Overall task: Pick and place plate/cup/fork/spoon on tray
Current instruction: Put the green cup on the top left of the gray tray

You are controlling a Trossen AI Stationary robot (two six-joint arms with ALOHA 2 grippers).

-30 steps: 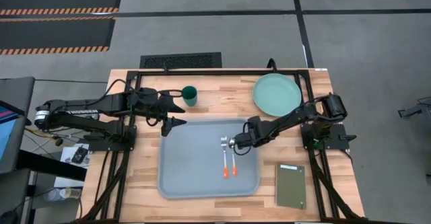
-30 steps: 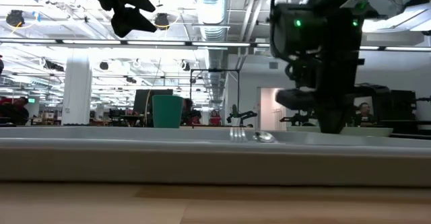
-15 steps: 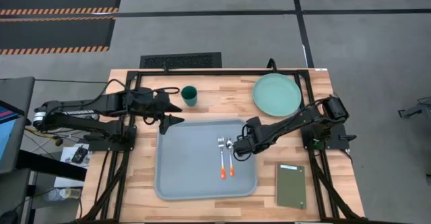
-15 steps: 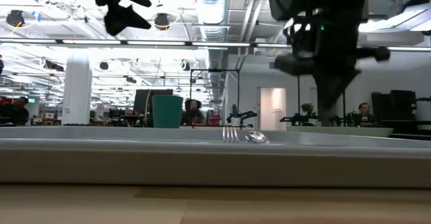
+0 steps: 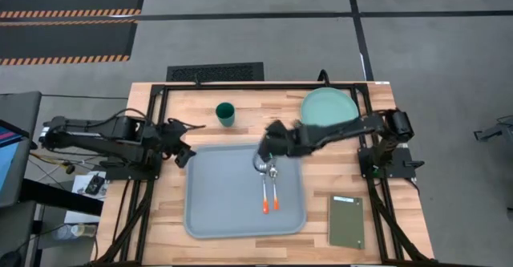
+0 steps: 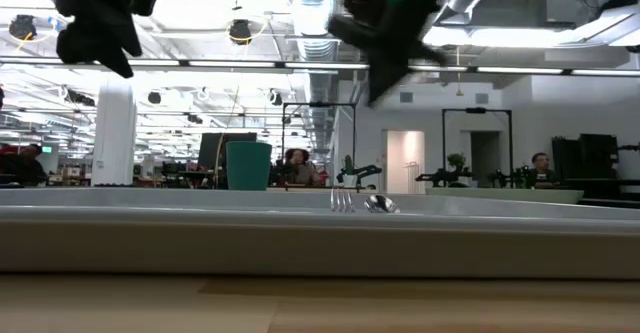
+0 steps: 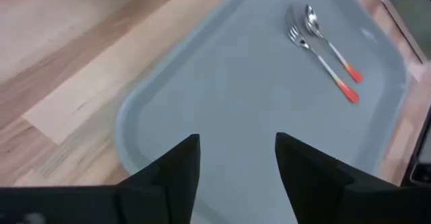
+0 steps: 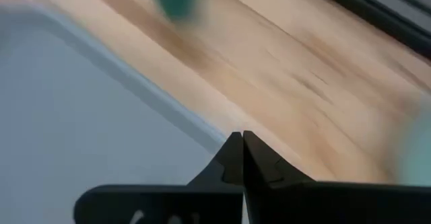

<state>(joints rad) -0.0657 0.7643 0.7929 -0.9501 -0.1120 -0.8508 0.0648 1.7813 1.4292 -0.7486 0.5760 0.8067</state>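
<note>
While orange-handled fork [image 5: 263, 186] and spoon [image 5: 275, 184] lie mid grey-blue tray [image 5: 216, 211], closed right gripper [image 5: 267, 139] swung to far rim; left gripper [image 7: 234, 158] open, pulled back

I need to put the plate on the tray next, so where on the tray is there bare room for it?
The tray's whole left half is bare, from its left rim to the fork. The right part is crowded: the fork and spoon lie side by side there, with the right gripper above their heads.
</note>
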